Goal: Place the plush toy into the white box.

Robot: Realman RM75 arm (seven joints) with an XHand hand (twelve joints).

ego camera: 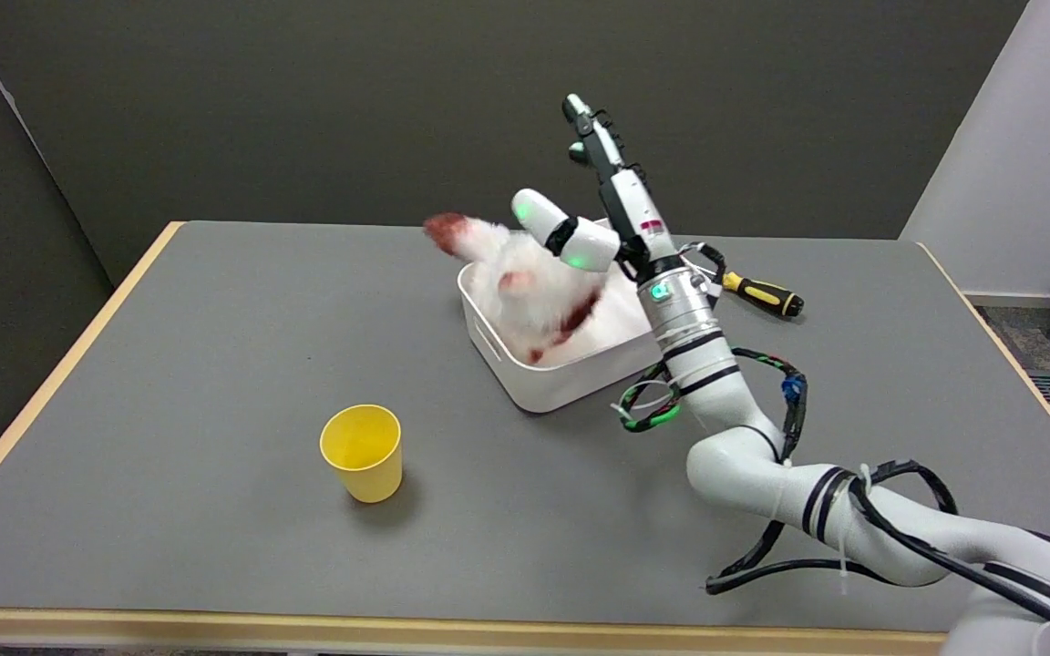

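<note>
Inside the white box (571,378) at mid-table I see the white plush toy (530,296), its red-tipped part poking over the far-left rim. My right hand (612,219) sits above it with fingers spread, released, holding nothing. Yellow cup (363,452) stands well apart in front; a screwdriver (762,294) lies behind my wrist.

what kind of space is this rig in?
Probably a lab or test room: a bare grey table set against plain dark partition walls, with only props on it: a yellow cup, a white box and a screwdriver.
</note>
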